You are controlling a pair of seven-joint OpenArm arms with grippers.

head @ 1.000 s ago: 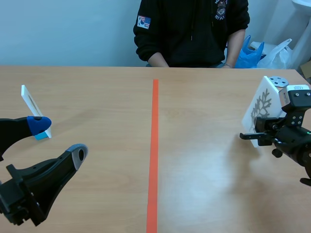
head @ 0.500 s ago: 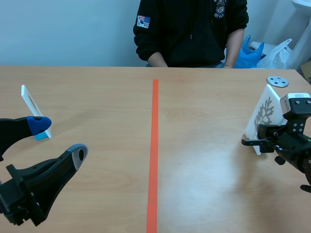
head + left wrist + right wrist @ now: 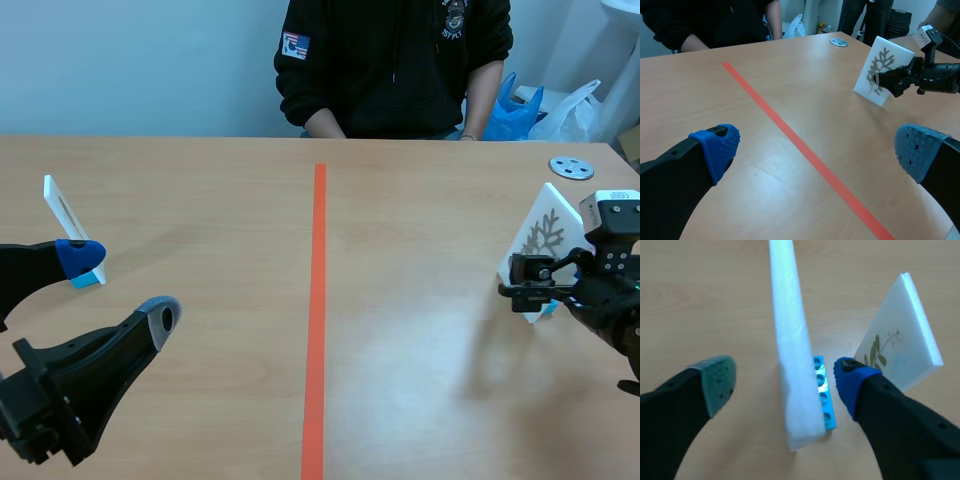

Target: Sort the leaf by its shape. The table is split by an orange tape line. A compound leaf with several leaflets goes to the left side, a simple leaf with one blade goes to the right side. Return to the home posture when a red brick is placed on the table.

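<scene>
The bench [image 3: 420,380] is split by the orange tape line [image 3: 316,300], which runs up the middle of the frame. At lower left the left end effector [image 3: 120,288] hangs wide open with nothing in it, well apart from the work.

At the right edge, about mid-height, the right end effector [image 3: 527,285] is spread wide around the white card [image 3: 552,203], with one finger on each side of it. In the right wrist view a clear gap shows between the grey-green pad [image 3: 719,377] and the card. The blue pad [image 3: 850,377] sits just beside the card's blue base [image 3: 822,400]; I cannot tell whether they touch. It grips nothing.

The card stands on the right half, well apart from the line. Its leaf [image 3: 541,238] reads as one deeply lobed blade, so the side looks correct.

The step in hand seems to be letting go and backing off. To do it well, keep the fingers spread and draw away along the card's own plane, so that neither pad drags a face or clips the base. A tall card on so narrow a foot would likely tip at a light nudge.
</scene>
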